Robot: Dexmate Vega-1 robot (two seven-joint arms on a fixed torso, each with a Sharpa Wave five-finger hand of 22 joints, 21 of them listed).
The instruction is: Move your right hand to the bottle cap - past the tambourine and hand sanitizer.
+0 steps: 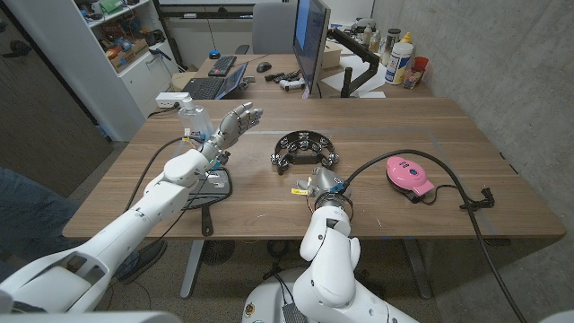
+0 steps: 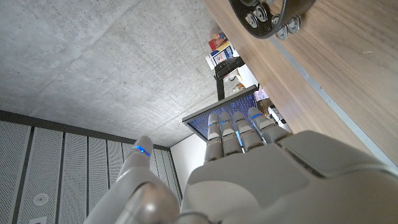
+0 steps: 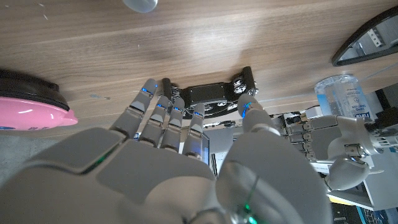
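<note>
Overhead, the right hand (image 1: 321, 182) sits low near the table's front edge just in front of the black tambourine (image 1: 304, 149), empty with fingers loosely extended, while the left hand (image 1: 235, 121) is raised with fingers spread beside the hand sanitizer (image 1: 193, 118). Along the left wrist, that hand's fingers (image 2: 239, 127) reach out straight, holding nothing, the tambourine (image 2: 264, 15) beyond. From the right wrist, its fingers (image 3: 163, 112) stretch apart toward the tambourine (image 3: 211, 96), and a small round bottle cap (image 3: 139, 5) lies on the wood nearer the hand.

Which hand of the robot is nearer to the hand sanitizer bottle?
Left. The left hand is raised, open, right beside the hand sanitizer bottle. The right hand is much farther away, near the table's front edge, just in front of the tambourine.
</note>
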